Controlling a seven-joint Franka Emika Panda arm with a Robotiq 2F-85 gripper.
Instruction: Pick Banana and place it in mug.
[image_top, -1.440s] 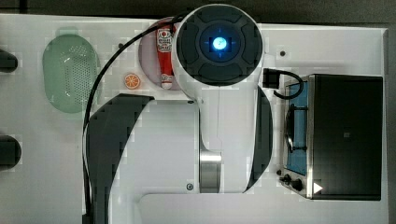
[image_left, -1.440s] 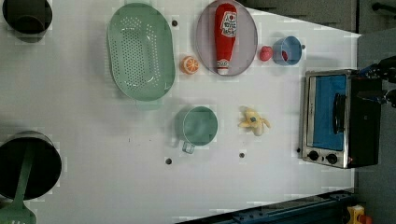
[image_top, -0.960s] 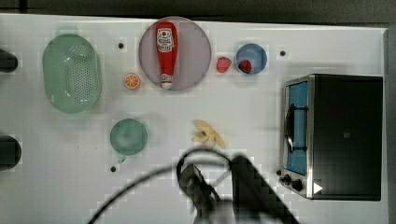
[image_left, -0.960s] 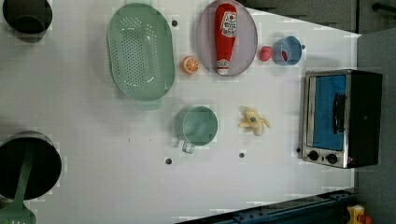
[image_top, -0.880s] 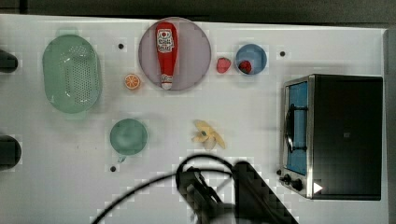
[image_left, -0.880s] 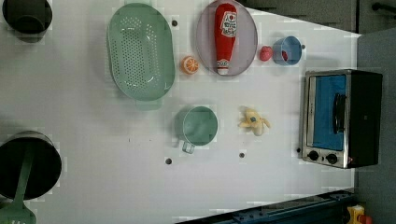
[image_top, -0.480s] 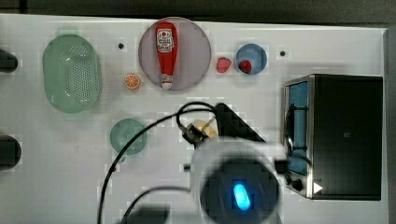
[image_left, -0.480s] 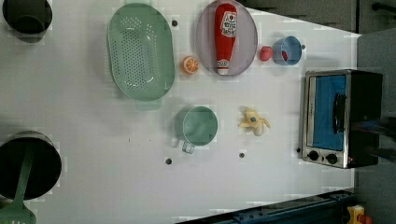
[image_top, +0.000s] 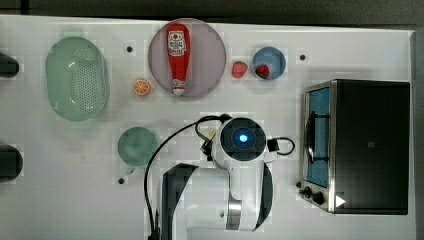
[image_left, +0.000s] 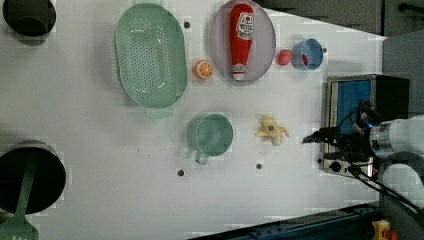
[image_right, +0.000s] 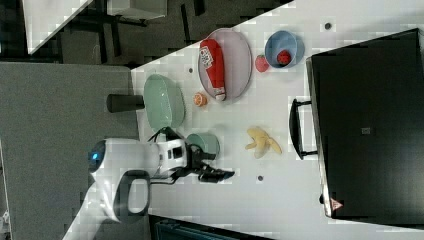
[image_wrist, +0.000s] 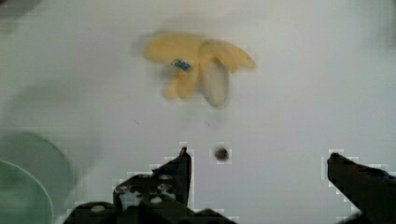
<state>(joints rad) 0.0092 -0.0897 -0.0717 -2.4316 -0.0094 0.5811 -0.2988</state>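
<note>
Banana (image_wrist: 198, 67) lies on the table, hand (image_wrist: 257, 172) spread wide above it.

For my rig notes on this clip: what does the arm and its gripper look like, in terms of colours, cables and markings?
The arm is glossy white with dark grey panels. A round black cap with a glowing blue light sits on its end in the top view. Black cables loop along it. The gripper has black fingers. No readable markings.

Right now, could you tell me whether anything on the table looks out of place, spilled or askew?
Only mildly: the ketchup bottle lies flat on the grey plate, and one strawberry sits outside the blue cup. Nothing is spilled or broken.
</note>
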